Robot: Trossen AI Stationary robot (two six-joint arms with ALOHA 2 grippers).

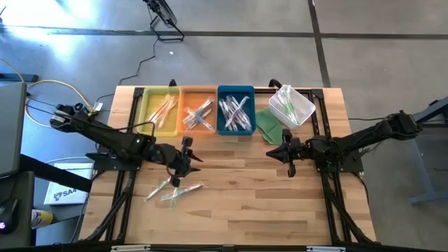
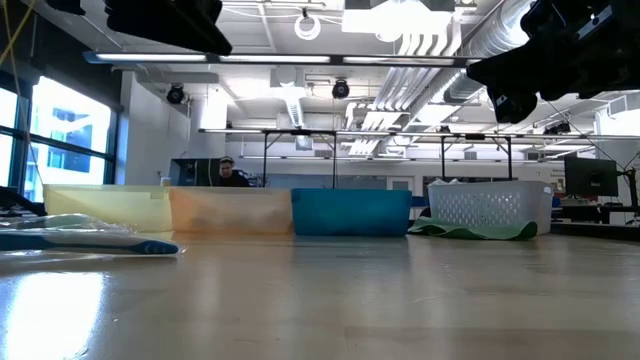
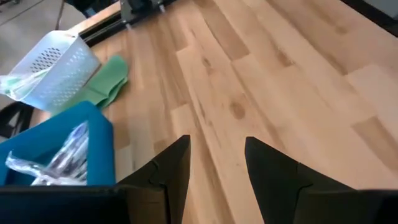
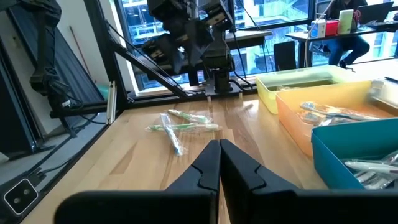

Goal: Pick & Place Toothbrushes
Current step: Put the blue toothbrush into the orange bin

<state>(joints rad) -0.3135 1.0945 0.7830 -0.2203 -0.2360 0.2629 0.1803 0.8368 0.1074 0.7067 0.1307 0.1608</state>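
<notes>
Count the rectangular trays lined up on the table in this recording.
3, side by side along the table's far edge: the yellow tray nearest the left arm, the orange tray in the middle, and the blue tray beside the white mesh basket. None appears hidden.

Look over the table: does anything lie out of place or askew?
Yes. A few toothbrushes lie loose and crossed on the bare table, in front of the left gripper, outside the trays. The white basket also sits tilted on a green cloth, not square to the blue tray.
</notes>
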